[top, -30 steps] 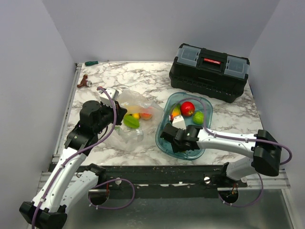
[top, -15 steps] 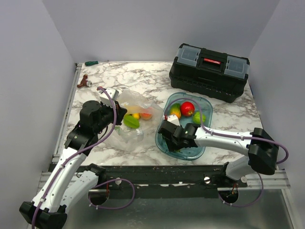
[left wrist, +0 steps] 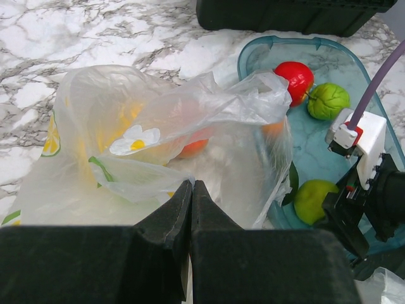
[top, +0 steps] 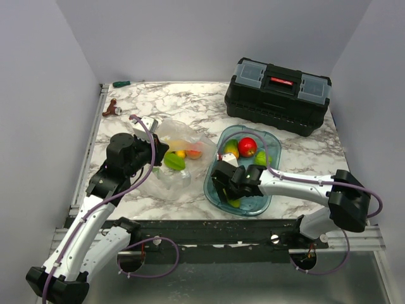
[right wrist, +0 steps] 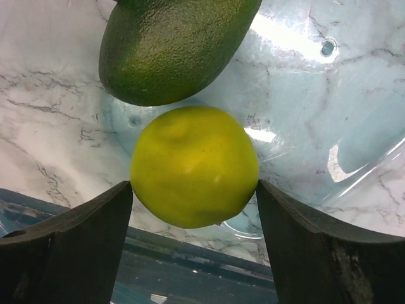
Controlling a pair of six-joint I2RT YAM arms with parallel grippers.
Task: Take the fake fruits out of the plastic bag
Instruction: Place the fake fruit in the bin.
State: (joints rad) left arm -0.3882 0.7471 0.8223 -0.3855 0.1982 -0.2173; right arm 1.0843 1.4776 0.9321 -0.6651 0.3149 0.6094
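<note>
The plastic bag (top: 177,142) lies left of the blue tray (top: 273,144) with green, yellow and orange fake fruits inside. My left gripper (top: 158,156) is shut on the bag's film, as the left wrist view (left wrist: 192,183) shows on the bag (left wrist: 158,126). My right gripper (top: 233,197) hangs open over the tray's near-left part. In the right wrist view (right wrist: 193,187) a yellow-green fruit (right wrist: 193,166) sits between its fingertips (right wrist: 95,221), touching both, next to a dark avocado (right wrist: 171,47). A red apple (top: 247,146), a lime (left wrist: 328,100) and a peach-coloured fruit (top: 231,148) lie in the tray.
A black toolbox (top: 277,95) stands at the back right behind the tray. A green-handled screwdriver (top: 120,83) and a small brown object (top: 111,109) lie at the back left. The table's near edge runs just below the tray.
My right gripper has moved toward the tray's near-left part, and the yellow-green fruit now shows under it. The left gripper still holds the bag in place.
</note>
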